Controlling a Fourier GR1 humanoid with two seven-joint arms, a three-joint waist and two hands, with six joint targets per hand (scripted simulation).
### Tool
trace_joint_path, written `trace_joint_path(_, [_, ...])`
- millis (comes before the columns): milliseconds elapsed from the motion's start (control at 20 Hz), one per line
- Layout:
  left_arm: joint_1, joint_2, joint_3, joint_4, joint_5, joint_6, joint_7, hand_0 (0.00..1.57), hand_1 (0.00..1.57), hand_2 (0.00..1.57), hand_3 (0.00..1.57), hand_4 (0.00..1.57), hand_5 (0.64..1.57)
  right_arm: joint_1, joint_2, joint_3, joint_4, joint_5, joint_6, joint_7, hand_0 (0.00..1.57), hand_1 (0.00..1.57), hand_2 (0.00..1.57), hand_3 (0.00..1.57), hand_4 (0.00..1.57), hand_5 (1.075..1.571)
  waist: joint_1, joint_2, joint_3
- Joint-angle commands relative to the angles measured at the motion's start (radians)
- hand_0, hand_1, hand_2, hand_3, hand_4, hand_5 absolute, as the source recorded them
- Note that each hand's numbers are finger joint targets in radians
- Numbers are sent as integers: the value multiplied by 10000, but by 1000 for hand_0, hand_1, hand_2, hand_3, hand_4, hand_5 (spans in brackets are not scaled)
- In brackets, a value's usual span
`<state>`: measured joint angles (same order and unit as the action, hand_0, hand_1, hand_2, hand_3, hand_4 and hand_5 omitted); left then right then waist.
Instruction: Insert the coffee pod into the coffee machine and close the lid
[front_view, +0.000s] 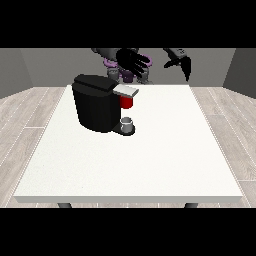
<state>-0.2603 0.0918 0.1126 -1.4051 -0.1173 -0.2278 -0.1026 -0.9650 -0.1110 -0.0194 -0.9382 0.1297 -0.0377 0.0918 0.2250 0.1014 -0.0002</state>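
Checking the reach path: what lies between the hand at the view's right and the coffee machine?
Front view: the other hand in the air; beneath, bare table. Hand, machine.

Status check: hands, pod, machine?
Hand at view's left raised, fingers spread, holding nothing. Hand at view's right up, holding nothing. Grey thing at coffee machine base, a cup. Red thing at the machine under the lid.

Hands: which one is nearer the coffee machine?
The hand at the view's left, fingers spread, hangs just behind the coffee machine. The hand at the view's right is off to the side.
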Motion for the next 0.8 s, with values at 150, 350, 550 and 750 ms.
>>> trace_joint_path(150, [-190,330,13,-34,139,-386,-484,0,0,0,0,365,1571,-1556,-282,-155,375,486,-341,95,0,0,0,0,259,1571,491,691,-3])
trace_joint_path(350, [-68,124,-22,-225,253,-248,-274,0,0,0,0,407,1571,-1806,74,-48,670,627,-447,287,0,0,0,0,96,1571,641,466,-2])
trace_joint_path(550, [-335,190,-83,-255,321,-417,-556,0,0,0,0,382,1571,-2356,-44,35,937,871,-366,55,0,0,0,0,87,1571,883,1017,-2])
trace_joint_path(750, [-626,134,-484,-941,370,-663,-53,0,0,0,0,418,1571,-3283,-633,-415,1527,1054,-686,192,0,0,0,0,0,1571,1682,1357,-1])
